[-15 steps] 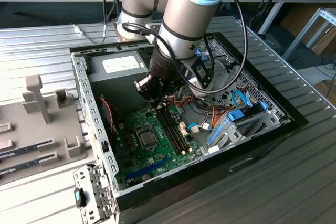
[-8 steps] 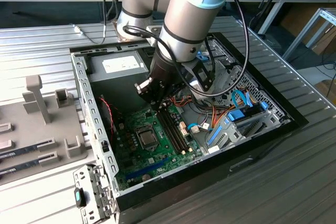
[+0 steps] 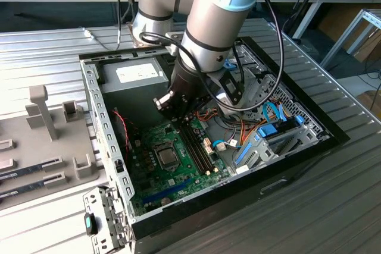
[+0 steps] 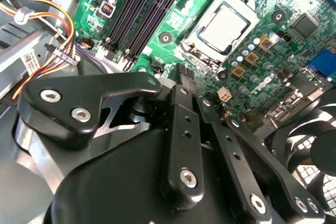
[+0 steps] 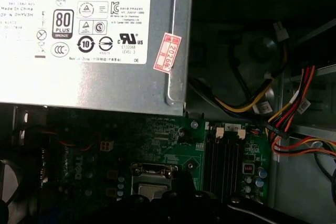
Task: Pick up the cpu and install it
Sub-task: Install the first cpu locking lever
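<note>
With my claw (image 4: pixel 185 74) pressed together and empty above the motherboard (image 4: pixel 173 3), and the cpu (image 4: pixel 224 27) seated in its socket (image 4: pixel 191 43), I judge that a vertical, untilted approach protects the contacts.

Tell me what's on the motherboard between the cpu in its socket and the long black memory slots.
In the second wrist view, between the cpu and the memory slots lies green board with a round mounting hole and the socket's metal frame edge.
</note>
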